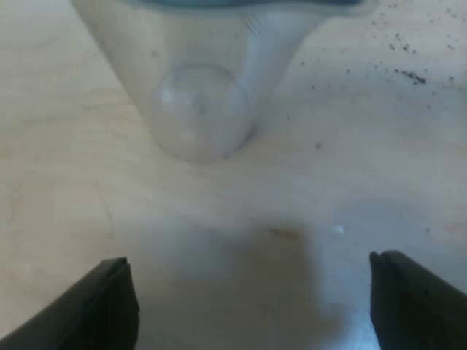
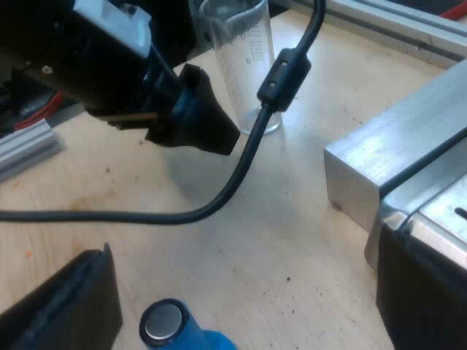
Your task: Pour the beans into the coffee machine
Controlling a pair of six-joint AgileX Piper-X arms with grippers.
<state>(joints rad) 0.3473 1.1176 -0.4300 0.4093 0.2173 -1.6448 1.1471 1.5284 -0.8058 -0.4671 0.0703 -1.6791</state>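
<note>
My left gripper [image 1: 248, 277] hangs low over the tabletop [image 1: 51, 160], its 2 fingers spread wide with nothing between them. Just ahead of the gap, and roughly centred on it, the glass [image 1: 197, 87] stands upright on its base, apart from both fingers. From the right wrist view, 1 finger of that gripper sits close beside the glass's lower wall with a sliver of wood between them.

I judge the glass light, stiff and thin-walled. It is smooth enough to slip in hard fingers and easy to tip or crack. Its wall looks clear all the way through and I can make out no beans in it, so it would weigh next to nothing and could slide away at a nudge. The best hold looks like the middle of the wall, above the thick base and below the rim, with 1 finger on each side. The squeeze should be gentle and even, so the glass neither shoots out nor tilts.

My right gripper [image 2: 244, 284] is also spread and empty. It sits over a blue tamper [image 2: 164, 326] that rests on the tabletop nearer 1 of its fingers. The glass is well apart from this gripper, beyond the left one. A metal block [image 2: 379, 153] sits on the wood near the other finger.

Farther off, dark specks [image 1: 412, 75] are scattered on the wood beyond the glass. The glass stands in from the tabletop's edge, where a rail [image 2: 379, 16] runs.
</note>
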